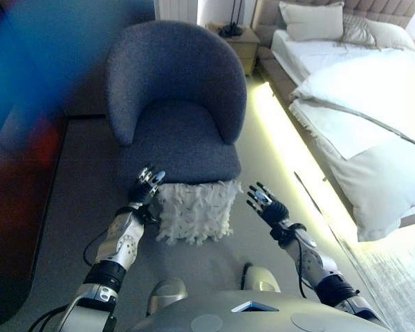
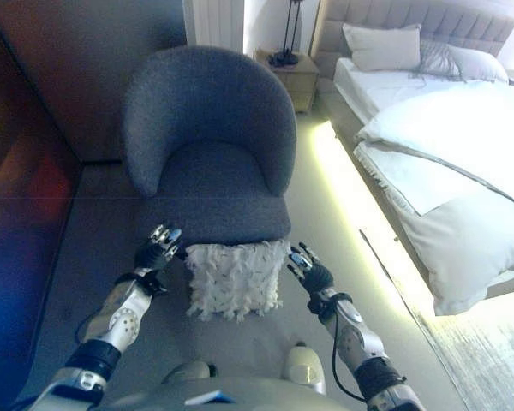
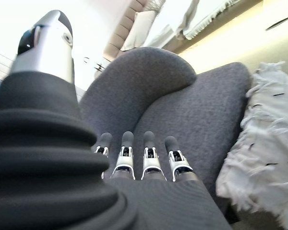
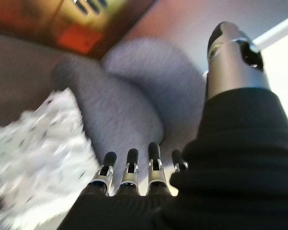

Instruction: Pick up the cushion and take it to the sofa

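A white shaggy cushion (image 1: 194,211) stands on the floor, leaning against the front of a dark grey tub armchair (image 1: 176,104). My left hand (image 1: 145,185) is open beside the cushion's upper left corner, close to it, with nothing in it. My right hand (image 1: 265,203) is open a little way off the cushion's right edge. In the left wrist view the cushion (image 3: 264,153) shows past the straight fingers (image 3: 134,160) with the armchair (image 3: 182,110) behind. The right wrist view shows the cushion (image 4: 38,153) and the armchair (image 4: 134,86) beyond its fingers (image 4: 129,167).
A bed (image 1: 360,97) with white bedding and pillows runs along the right side, with a lit strip along its base. A small wooden nightstand (image 1: 235,38) stands behind the armchair. A dark wall or cabinet (image 2: 34,128) lines the left side.
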### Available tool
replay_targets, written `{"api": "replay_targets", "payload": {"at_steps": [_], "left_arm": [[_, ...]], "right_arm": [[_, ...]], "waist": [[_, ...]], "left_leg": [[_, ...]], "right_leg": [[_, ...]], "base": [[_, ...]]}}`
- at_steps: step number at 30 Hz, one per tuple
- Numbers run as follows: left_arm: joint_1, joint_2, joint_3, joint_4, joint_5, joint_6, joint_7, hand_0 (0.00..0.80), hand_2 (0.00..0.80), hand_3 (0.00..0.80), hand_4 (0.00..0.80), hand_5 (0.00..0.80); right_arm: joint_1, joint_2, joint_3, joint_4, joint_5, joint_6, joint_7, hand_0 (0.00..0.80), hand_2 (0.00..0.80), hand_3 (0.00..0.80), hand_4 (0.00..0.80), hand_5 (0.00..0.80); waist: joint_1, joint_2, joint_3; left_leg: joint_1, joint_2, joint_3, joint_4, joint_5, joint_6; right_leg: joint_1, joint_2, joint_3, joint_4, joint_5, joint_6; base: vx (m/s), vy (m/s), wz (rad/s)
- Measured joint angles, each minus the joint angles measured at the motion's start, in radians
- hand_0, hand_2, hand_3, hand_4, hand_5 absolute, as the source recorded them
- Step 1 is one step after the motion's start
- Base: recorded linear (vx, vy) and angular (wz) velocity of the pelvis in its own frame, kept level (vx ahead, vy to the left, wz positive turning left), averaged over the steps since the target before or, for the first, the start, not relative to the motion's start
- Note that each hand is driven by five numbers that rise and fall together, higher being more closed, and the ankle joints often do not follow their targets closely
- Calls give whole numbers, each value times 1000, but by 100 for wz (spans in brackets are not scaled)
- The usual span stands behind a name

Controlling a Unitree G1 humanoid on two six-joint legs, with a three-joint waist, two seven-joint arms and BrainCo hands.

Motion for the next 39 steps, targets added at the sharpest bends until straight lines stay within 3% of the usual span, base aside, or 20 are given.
{"api": "replay_targets", "payload": {"at_steps": [2, 4, 5, 7, 9, 10, 13, 15, 17, 20, 21, 23, 26, 27, 29, 31, 33, 34, 36, 39], "left_arm": [[1, 2, -22, 16, 2, 0, 1, 0, 0, 0, 0, 0], [2, 6, -26, 20, 11, 1, 2, 0, 0, 0, 0, 0], [6, -4, -30, 23, 24, 1, 5, 0, 0, 0, 0, 0], [7, -22, -48, 15, 38, 2, 12, 0, 0, 0, 0, 0], [11, -53, -47, 7, 38, 1, 30, 0, 0, 0, 0, 0], [14, -65, -43, 6, 38, -3, 38, 0, 0, 0, 0, 0], [23, -71, -9, -20, 38, -18, 54, 0, 0, 0, 0, 0], [19, -62, 5, -24, 37, -30, 61, 0, 0, 0, 0, 0], [17, -61, 10, -27, 35, -31, 61, 0, 0, 0, 0, 0], [24, -67, 15, -36, 28, -31, 52, 0, 0, 0, 0, 0], [31, -69, 15, -36, 28, -31, 40, 0, 0, 0, 0, 0], [42, -72, 15, -39, 27, -32, 13, 0, 0, 0, 0, 0], [43, -69, 23, -70, 25, -31, -5, 0, 0, 0, 0, 0], [43, -68, 25, -76, 23, -31, -15, 0, 0, 0, 0, 0], [45, -67, 26, -83, 18, -27, -38, 0, 0, 0, 0, 0], [45, -65, 26, -85, 18, -22, -44, 0, 0, 0, 0, 0], [57, -67, 29, -85, 18, -21, -57, 0, 0, 0, 0, 0], [66, -62, 39, -81, 18, -17, -62, 0, 0, 0, 0, 0], [80, -59, 66, -82, 18, -11, -68, 0, 0, 0, 0, 0], [92, -20, 72, -81, 18, -11, -80, 0, 0, 0, 0, 0]], "right_arm": [[12, 0, -14, 5, 28, 1, 15, 0, 0, 0, 0, 0], [24, 1, -22, 6, 45, 1, 29, 0, 0, 0, 0, 0], [30, 0, -30, 17, 51, 2, 37, 0, 0, 0, 0, 0], [30, -7, -51, 24, 51, 4, 46, 0, 0, 0, 0, 0], [23, -32, -53, 23, 50, 16, 62, 0, 0, 0, 0, 0], [22, -44, -53, 21, 49, 26, 69, 0, 0, 0, 0, 0], [17, -63, -49, -11, 28, 51, 73, 0, 0, 0, 0, 0], [9, -63, -42, -15, 21, 64, 73, 0, 0, 0, 0, 0], [10, -71, -42, -16, 13, 70, 77, 0, 0, 0, 0, 0], [9, -76, -44, -16, 12, 64, 82, 0, 0, 0, 0, 0], [9, -76, -50, -16, 11, 54, 83, 0, 0, 0, 0, 0], [12, -77, -53, -21, 11, 40, 79, 0, 0, 0, 0, 0], [29, -63, -54, -39, 3, 40, 68, 0, 0, 0, 0, 0], [40, -53, -54, -40, -1, 38, 64, 0, 0, 0, 0, 0], [79, -44, -53, -58, -19, 30, 60, 0, 0, 0, 0, 0], [82, -54, -56, -66, -25, 17, 58, 0, 0, 0, 0, 0], [85, -80, -60, -91, -29, 8, 58, 0, 0, 0, 0, 0], [85, -80, -60, -93, -32, 6, 60, 0, 0, 0, 0, 0], [99, -80, -59, -108, -39, 7, 62, 0, 0, 0, 0, 0], [155, -53, -60, -125, -50, 7, 61, 0, 0, 0, 0, 0]], "waist": [[-28, -38, 2], [-33, -92, 3], [-32, -99, 3], [-39, -74, 17], [-51, -22, 34], [-63, 0, 28], [-67, 18, 31], [-69, 5, 34], [-64, -6, 31], [-55, -25, 27], [-59, -18, 30], [-64, 8, 30], [-69, 21, 34], [-76, 15, 38], [-78, 12, 41], [-59, 44, 58], [-51, 111, 74], [-43, 119, 79], [-27, 119, 75], [-45, 86, 58]], "left_leg": [[3, -1, -27, -2, -7, -14], [18, -5, -36, 4, -26, -55], [18, 8, -49, 23, -46, -81], [43, 59, -42, 30, -66, -110], [70, 115, -36, 26, -86, -138], [72, 137, -31, 16, -90, -143], [90, 168, 33, 28, -85, -148], [41, 180, 39, 159, -79, -153], [-67, 179, 24, 370, -4, -172], [-111, 160, 12, 461, 130, -144], [-110, 157, 16, 465, 133, -137], [-105, 156, 75, 435, 118, -121], [-98, 163, 96, 382, 119, -128], [-104, 171, 98, 371, 84, -131], [-93, 176, 110, 173, 66, -136], [-65, 184, 109, -36, 84, -119], [-46, 195, 101, -153, 98, -96], [-38, 184, 121, -152, 144, -119], [-33, 173, 185, -142, 163, -131], [-2, 116, 206, -185, 171, -114]], "right_leg": [[15, 13, 0, -84, 4, -5], [31, 20, -2, -99, -5, -14], [36, 34, -6, -80, 44, -41], [29, 80, -19, -20, 50, -51], [23, 131, -45, 33, 32, -116], [11, 150, -58, 58, 19, -135], [-32, 186, -44, 135, -29, -165], [-39, 205, -38, 175, -62, -179], [-22, 198, -38, 170, -80, -196], [21, 168, -38, 140, -89, -225], [35, 167, -38, 134, -94, -233], [43, 169, -44, 128, -100, -241], [52, 168, -59, 116, -105, -244], [72, 168, -58, 95, -103, -246], [93, 169, -59, 71, -106, -238], [88, 174, -57, 73, -114, -223], [62, 183, -51, 105, -130, -187], [52, 169, -33, 119, -140, -170], [41, 135, -42, 150, -142, -162], [60, 81, -57, 119, -132, -90]], "base": [[378, -224, 40], [408, -249, 26], [435, -256, 22], [452, -257, 5], [475, -280, -11], [482, -275, -15], [393, -258, -29], [353, -287, -21], [227, -185, -6], [232, -77, 1], [214, -17, 1], [172, -3, 9], [200, 28, 39], [206, 78, 75], [186, 113, 78], [170, 113, 21], [166, 122, -22], [155, 146, -56], [132, 168, -62], [57, 226, -11]]}}
